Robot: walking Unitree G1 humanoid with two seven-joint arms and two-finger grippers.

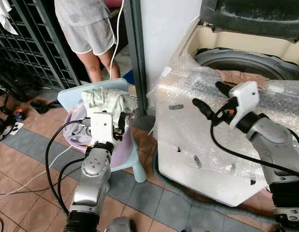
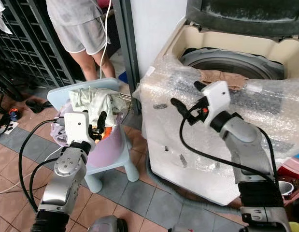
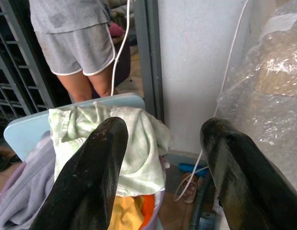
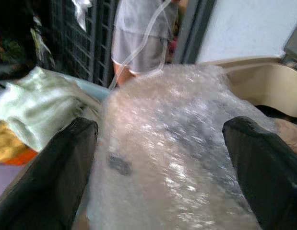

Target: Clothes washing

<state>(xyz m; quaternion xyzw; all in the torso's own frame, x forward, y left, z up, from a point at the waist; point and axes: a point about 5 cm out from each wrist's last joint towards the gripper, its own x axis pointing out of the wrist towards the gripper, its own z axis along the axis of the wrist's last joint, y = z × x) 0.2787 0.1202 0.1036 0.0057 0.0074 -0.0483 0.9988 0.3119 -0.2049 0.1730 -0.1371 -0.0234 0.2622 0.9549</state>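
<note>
Over the chair (image 1: pixel 121 159): left gripper (image 1: pixel 121 126), arm raised, fingers apart, empty, above the clothes (image 1: pixel 103 102). Right gripper (image 1: pixel 209 99), arm bent, fingers spread, empty, over the bubble-wrapped washer (image 1: pixel 197 145), cloth (image 1: pixel 238 77) on its rim.

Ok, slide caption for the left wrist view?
Open left gripper faces the pale green garment heaped on the blue chair, a person standing behind.

Silver jointed arms with white wrist housings, looping black cables, long black fingers (image 1: pixel 203 108) — red spot at the right wrist.
</note>
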